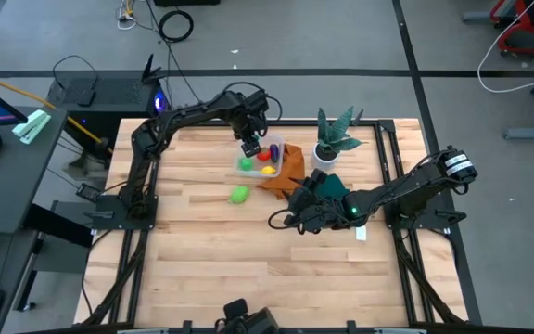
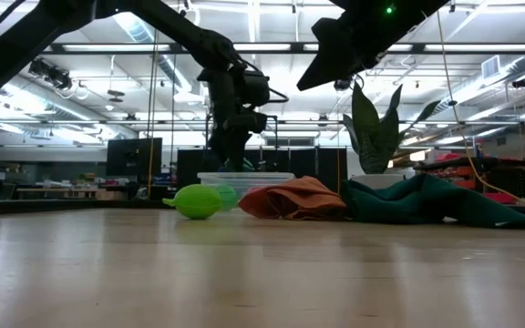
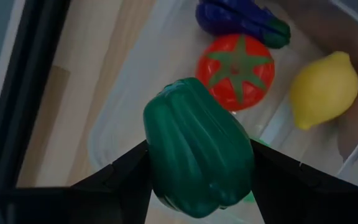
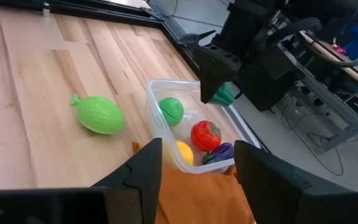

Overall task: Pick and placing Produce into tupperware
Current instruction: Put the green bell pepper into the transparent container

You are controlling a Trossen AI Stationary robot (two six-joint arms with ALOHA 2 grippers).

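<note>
The clear tupperware (image 1: 282, 142) (image 4: 155, 93) stands near the table's far edge. In it lie a red tomato (image 3: 236, 68), a yellow lemon (image 3: 324, 89), a dark purple eggplant (image 3: 241, 18) and a bright green piece (image 4: 171, 110). A light green fruit (image 1: 239, 195) (image 4: 98, 114) lies on the wood, nearer than the tupperware. My left gripper (image 1: 251, 144) hangs over the tupperware, shut on a dark green pepper (image 3: 197, 143). My right gripper (image 4: 197, 155) (image 1: 286, 220) is open and holds nothing, above the orange cloth to the right of the light green fruit. My left gripper pinches the dark green pepper between its two fingers (image 3: 126, 171), one on each flank (image 3: 157, 155). It comes from above, pointing down. The pepper is lifted clear over the tupperware's open top, above the bright green piece.
An orange cloth (image 1: 281, 178) (image 2: 290, 200) lies against the tupperware's right side, and a dark green cloth (image 1: 330, 186) (image 2: 427, 200) lies beside it. A potted plant (image 1: 332, 139) stands near the far right corner. Bare wood spreads over the table's near half.
</note>
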